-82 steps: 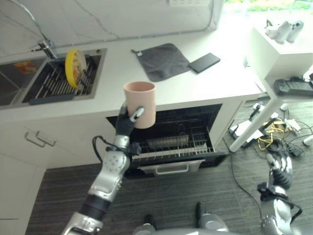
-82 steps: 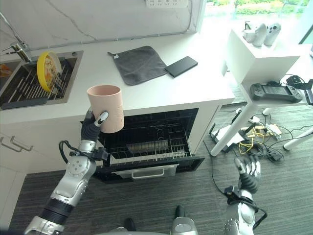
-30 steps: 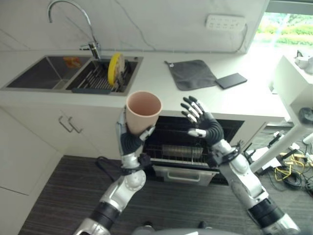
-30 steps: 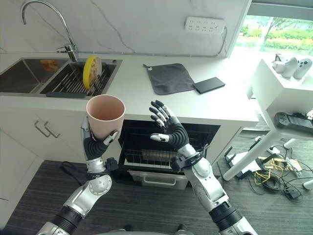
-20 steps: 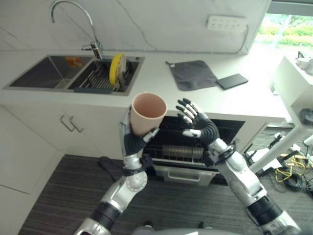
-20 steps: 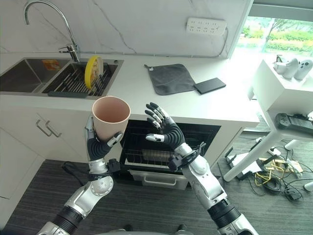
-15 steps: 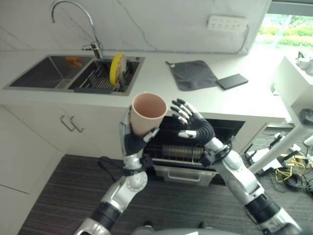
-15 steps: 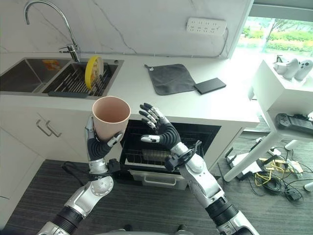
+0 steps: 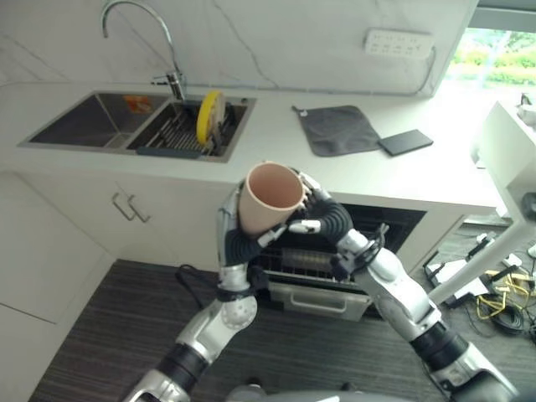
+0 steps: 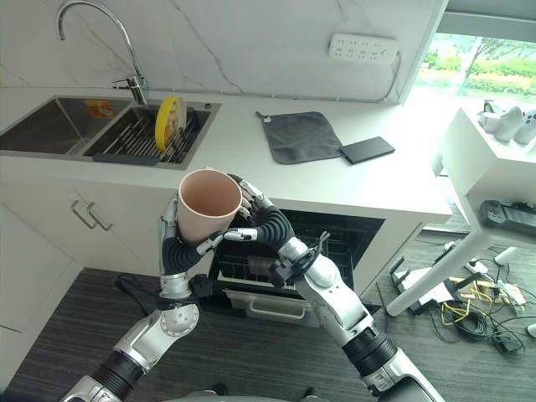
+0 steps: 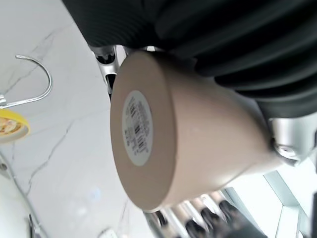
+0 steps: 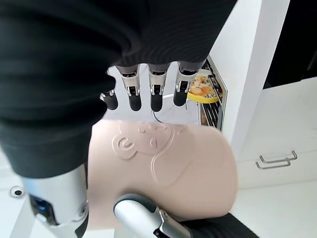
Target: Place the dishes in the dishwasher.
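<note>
Right hand [image 10: 261, 224] has closed in – its fingers still open beside the pink cup [image 10: 208, 203] that the left hand [image 10: 177, 249] is gripping above the open dishwasher [image 10: 335, 239] – handover starting

Cup: the tall round plastic cup [image 9: 270, 194] is pale pink, with a white round sticker on its base.
Plate: the round plate [image 9: 207, 117] standing in the sink rack is yellow.
Cloth: the square cloth [image 9: 337, 129] is dark grey.
Counter: the stone countertop [image 9: 276, 144] is white; the wall behind carries grey veins.
Floor: the plank floor [image 9: 100, 335] is dark grey, striped.
</note>
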Available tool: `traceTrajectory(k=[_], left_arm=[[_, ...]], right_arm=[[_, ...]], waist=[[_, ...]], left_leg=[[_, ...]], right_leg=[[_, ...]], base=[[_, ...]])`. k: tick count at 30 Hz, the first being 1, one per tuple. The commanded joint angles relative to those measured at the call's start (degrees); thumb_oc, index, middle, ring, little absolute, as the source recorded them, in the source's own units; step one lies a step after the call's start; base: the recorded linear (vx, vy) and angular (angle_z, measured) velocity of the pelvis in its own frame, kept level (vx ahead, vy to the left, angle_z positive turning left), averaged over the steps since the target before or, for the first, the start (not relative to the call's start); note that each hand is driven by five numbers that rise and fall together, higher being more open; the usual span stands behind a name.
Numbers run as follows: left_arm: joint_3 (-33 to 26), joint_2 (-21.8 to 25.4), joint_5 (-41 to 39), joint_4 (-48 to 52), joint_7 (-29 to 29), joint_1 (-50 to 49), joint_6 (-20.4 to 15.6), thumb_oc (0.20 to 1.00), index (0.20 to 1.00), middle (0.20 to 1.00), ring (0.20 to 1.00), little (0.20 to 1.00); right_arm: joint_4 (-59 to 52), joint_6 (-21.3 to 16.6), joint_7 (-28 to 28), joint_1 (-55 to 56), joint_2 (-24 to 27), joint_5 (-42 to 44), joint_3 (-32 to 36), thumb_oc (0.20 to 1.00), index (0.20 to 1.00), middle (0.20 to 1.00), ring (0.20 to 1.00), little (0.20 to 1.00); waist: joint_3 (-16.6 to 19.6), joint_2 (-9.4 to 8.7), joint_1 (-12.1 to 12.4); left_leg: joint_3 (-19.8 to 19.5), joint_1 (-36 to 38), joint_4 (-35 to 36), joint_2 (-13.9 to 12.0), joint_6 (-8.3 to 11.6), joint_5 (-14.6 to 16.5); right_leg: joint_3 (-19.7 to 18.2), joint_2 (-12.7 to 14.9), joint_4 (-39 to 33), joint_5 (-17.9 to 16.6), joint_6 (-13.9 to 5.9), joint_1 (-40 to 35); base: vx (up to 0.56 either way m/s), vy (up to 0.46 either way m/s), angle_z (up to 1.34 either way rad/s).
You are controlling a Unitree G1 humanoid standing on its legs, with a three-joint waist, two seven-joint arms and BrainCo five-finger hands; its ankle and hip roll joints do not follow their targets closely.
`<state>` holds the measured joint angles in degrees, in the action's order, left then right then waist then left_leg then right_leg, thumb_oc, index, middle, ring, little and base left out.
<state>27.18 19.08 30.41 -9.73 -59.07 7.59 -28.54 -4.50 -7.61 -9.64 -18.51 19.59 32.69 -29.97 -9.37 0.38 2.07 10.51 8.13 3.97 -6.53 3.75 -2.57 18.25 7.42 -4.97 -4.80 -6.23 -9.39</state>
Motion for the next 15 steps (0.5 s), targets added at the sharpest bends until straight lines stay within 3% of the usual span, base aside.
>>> traceTrajectory(k=[1,9,15], left_arm=[[3.0,1.3,0.2,-0.4,0.7,7.1,-0.4,0.200,0.200,0.200,0.200,0.200],[4.9,1.1,1.1,-1.4,1.6,7.3,-1.2,0.200,0.200,0.200,0.200,0.200],[6.0,1.6,1.8,-1.6,1.8,7.1,1.4,0.200,0.200,0.200,0.200,0.200]], right_arm=[[-1.1,-1.5,0.4,-7.0,-2.9,1.6,-0.2,1.000,1.000,1.000,1.000,1.000],[-0.6,0.9,2.4,-9.6,-3.7,2.0,-1.2,1.000,1.000,1.000,1.000,1.000],[-0.3,1.0,3.0,-10.4,-3.7,1.3,-1.7,1.000,1.000,1.000,1.000,1.000]], waist=[[-0.1,-1.95,1.5],[-0.6,-2.10,2.2],[-0.9,-2.16,2.5]], left_leg=[[0.7,1.7,-4.0,0.9,-0.49,7.8],[0.2,1.3,-4.7,1.3,-0.82,8.1],[0.1,0.9,-5.5,1.5,-1.12,8.5]], right_leg=[[-1.0,1.3,4.3,8.1,-0.54,-0.8],[-0.9,1.5,5.0,8.2,-0.51,-0.5],[-1.0,1.6,5.4,8.2,-0.55,-0.2]], base=[[0.02,-0.006,0.06],[0.01,-0.004,0.04],[0.00,0.000,0.00]])
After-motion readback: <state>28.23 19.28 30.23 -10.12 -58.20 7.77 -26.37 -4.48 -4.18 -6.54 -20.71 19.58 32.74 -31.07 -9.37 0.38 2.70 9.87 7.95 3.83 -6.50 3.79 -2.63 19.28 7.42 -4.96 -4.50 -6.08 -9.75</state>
